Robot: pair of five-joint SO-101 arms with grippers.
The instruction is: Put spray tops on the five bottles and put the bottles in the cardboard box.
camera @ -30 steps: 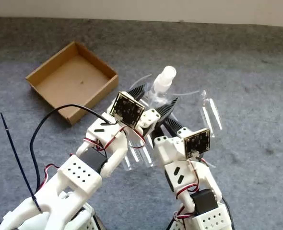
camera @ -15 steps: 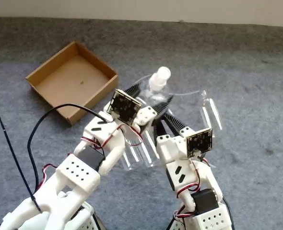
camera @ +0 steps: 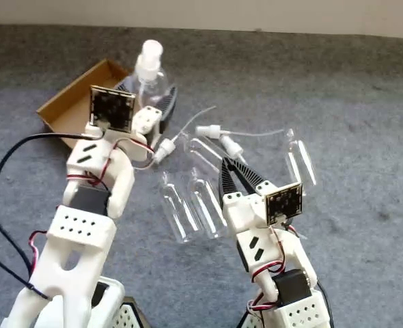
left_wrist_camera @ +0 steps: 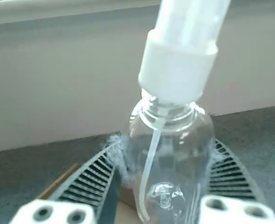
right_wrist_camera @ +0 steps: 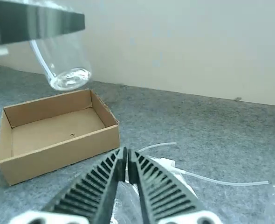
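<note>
Soft even light, faint shadows, glints on bottle (left_wrist_camera: 175, 149)

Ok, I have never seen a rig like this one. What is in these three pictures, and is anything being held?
Two small robot arms at a grey table. One picture looks down from a fixed camera; the others come from a camera on each arm's wrist. The left gripper holds a clear bottle with a spray top in the air by the cardboard box. The right gripper is shut, empty. Topless bottles and loose spray tops lie on the table.
</note>
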